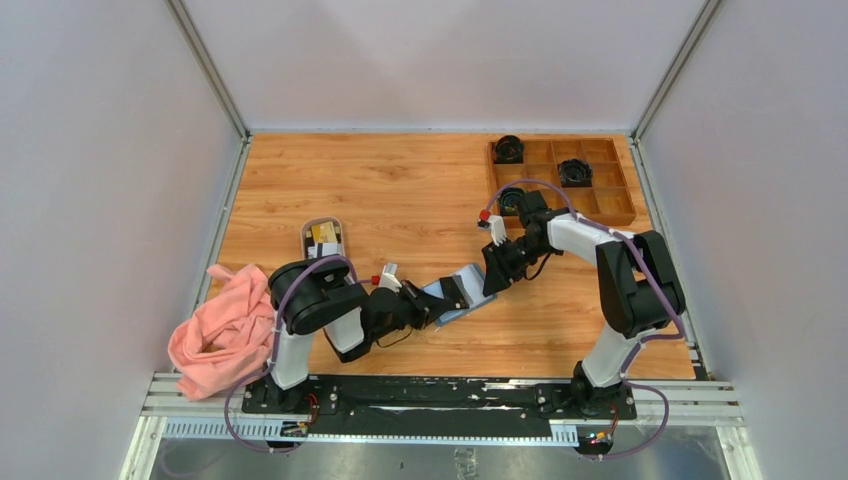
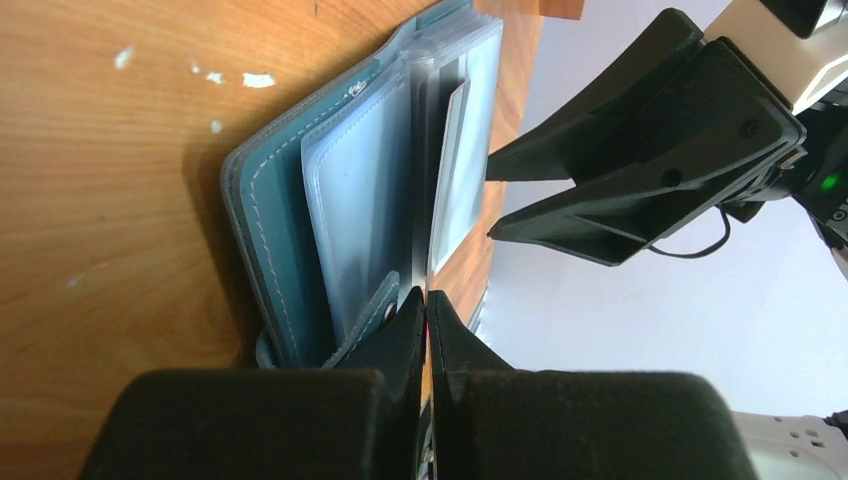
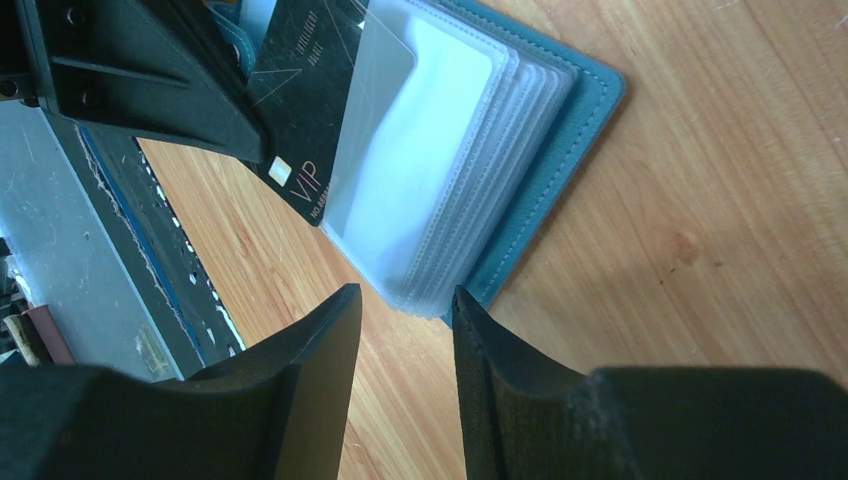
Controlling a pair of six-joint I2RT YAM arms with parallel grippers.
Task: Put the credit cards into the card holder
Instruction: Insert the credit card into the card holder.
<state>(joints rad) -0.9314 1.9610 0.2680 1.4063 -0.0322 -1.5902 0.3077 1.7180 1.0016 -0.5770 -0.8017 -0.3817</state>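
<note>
The teal-blue card holder (image 1: 462, 291) lies open on the table, its clear pockets (image 3: 440, 190) fanned out. My left gripper (image 2: 427, 296) is shut on a black credit card (image 3: 300, 100) marked VIP. The card's far end lies under the top clear pocket sheet. In the left wrist view the card shows only edge-on, running up from the jaws into the pockets. My right gripper (image 3: 405, 295) stands open at the corner of the pocket stack, with that corner between its fingertips. More credit cards (image 1: 325, 234), yellowish, lie in a small white dish (image 1: 311, 226).
A brown wooden compartment tray (image 1: 610, 210) holding black coiled items stands at the back right. A pink cloth (image 1: 220, 325) is heaped at the table's left front edge. The two grippers face each other closely across the card holder.
</note>
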